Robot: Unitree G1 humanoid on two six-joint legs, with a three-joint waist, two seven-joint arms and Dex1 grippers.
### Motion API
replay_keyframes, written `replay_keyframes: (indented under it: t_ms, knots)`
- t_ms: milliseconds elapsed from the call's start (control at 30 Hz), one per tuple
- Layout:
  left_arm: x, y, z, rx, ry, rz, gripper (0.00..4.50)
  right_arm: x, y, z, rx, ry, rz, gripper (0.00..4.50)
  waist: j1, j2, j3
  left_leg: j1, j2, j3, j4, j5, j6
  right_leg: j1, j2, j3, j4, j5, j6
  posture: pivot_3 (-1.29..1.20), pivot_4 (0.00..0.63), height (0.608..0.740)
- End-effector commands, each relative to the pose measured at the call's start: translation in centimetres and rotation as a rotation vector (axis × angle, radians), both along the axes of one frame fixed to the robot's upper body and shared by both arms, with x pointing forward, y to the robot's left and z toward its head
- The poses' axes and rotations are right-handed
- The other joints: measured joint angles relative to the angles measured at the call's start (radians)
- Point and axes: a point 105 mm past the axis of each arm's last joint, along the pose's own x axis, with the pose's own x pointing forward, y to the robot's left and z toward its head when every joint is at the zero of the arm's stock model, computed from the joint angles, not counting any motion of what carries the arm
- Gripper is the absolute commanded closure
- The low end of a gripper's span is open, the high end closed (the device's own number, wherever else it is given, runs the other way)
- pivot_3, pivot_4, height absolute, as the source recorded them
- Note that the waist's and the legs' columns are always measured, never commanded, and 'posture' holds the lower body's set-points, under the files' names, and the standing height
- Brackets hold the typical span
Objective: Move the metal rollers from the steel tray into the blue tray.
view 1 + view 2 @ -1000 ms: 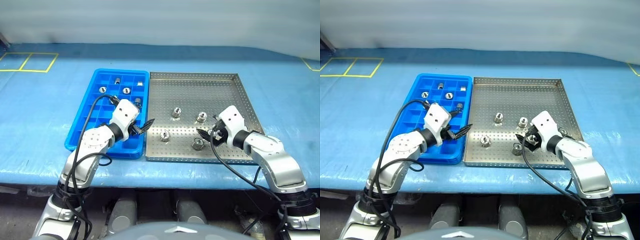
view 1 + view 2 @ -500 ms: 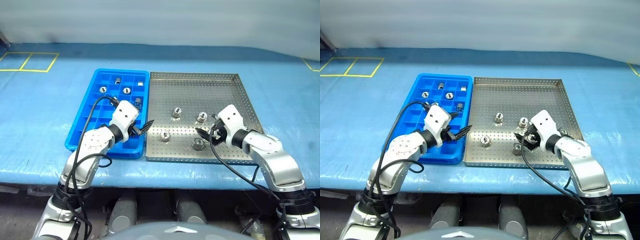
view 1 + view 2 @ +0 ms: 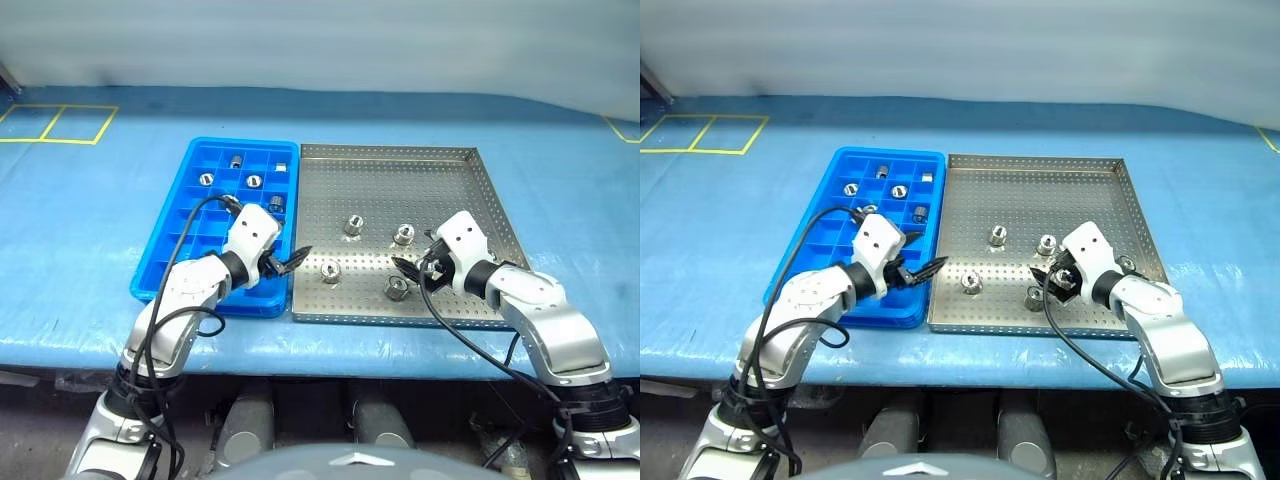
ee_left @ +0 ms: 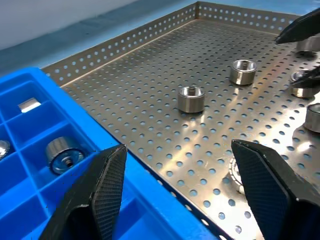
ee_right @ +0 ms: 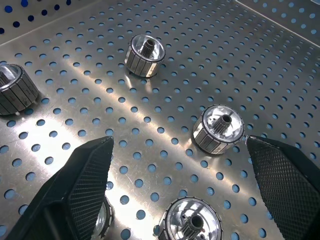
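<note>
Both tools stand spread and empty. We have the left tool [image 3: 287, 258] poised over the seam where the blue tray [image 3: 165, 262] meets the steel tray [image 3: 400, 170], its tips aimed into the steel tray toward the nearest metal roller [image 3: 329, 271]. Our right tool [image 3: 415, 268] hovers low inside the steel tray with its fingers [image 5: 80, 185] wide, just beside another roller [image 3: 396, 288] near that tray's front rim.

Six rollers lie loose in the steel tray: those two toward the front, two more [image 3: 353, 224] [image 3: 403, 234] nearer its middle, and two by our right tool, all well apart from one another. Several rollers [image 3: 254, 181] already sit in the far compartments of the blue tray, so we judge the job partly done.

For the step in hand, a pick from the steel tray, we think it best to bring one tool straight down so that its fingers straddle a single roller across its round sides, then close slowly. These short, shiny cylinders probably roll or skid on the perforated sheet if one finger lands first, so we centre before squeezing. We also judge that each arm should take the roller nearest it, which keeps the two apart. On the way back, we lift clear of the raised rims between the trays and release low into an empty compartment.
</note>
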Motion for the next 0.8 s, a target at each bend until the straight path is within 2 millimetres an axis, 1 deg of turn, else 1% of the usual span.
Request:
replay_keyframes:
  t_ms: [33, 133, 367, 567, 733, 800]
  knots:
    - [-1.3, -1.4, -1.1, 0.046, 0.069, -0.140, 0.83, -0.1, -0.4, 1.4, 0.001, -0.060, -0.020, 0.03, -0.001, 0.000, 0.000, 0.000, 0.000, 0.000, 0.000, 0.000, 0.000, 0.000, 0.000, 0.000, 0.000, 0.000, 0.000, 0.06, 0.150, 0.740]
    - [-1.3, -1.6, -2.4, 0.105, 0.111, -0.170, 0.83, -0.4, -0.6, 1.5, 0.003, -0.069, -0.033, 0.03, -0.002, 0.000, 0.000, 0.000, 0.000, 0.000, 0.000, 0.000, 0.000, 0.000, 0.000, 0.000, 0.000, 0.000, 0.000, 0.05, 0.150, 0.740]
    - [0.0, -2.6, -3.5, 0.171, 0.164, -0.205, 0.83, -1.2, -0.3, 1.7, 0.020, -0.100, -0.055, 0.03, -0.013, 0.001, -0.001, 0.001, 0.000, 0.000, 0.001, 0.000, 0.000, 0.001, 0.000, 0.000, 0.000, 0.000, 0.000, -0.01, 0.150, 0.740]
    - [0.4, -3.5, -4.8, 0.301, 0.170, -0.272, 0.83, -1.6, -0.2, 1.5, 0.026, -0.110, -0.072, 0.03, -0.017, 0.003, -0.002, 0.002, 0.000, 0.000, 0.002, 0.000, 0.000, 0.002, 0.000, 0.000, 0.000, 0.000, 0.000, -0.04, 0.150, 0.740]
    - [0.4, -3.2, -6.0, 0.406, 0.176, -0.298, 0.83, -1.9, -0.3, 1.7, 0.029, -0.123, -0.090, 0.03, -0.032, 0.006, -0.005, 0.002, 0.000, 0.000, 0.002, 0.000, 0.000, 0.002, 0.000, 0.001, 0.000, 0.000, 0.000, -0.06, 0.150, 0.740]
    - [0.4, -2.9, -6.4, 0.439, 0.180, -0.299, 0.83, -2.0, -0.4, 1.7, 0.030, -0.125, -0.096, 0.03, -0.050, 0.005, -0.005, 0.002, 0.000, 0.000, 0.001, 0.000, 0.000, 0.002, 0.000, 0.000, 0.000, 0.000, 0.000, -0.06, 0.150, 0.740]
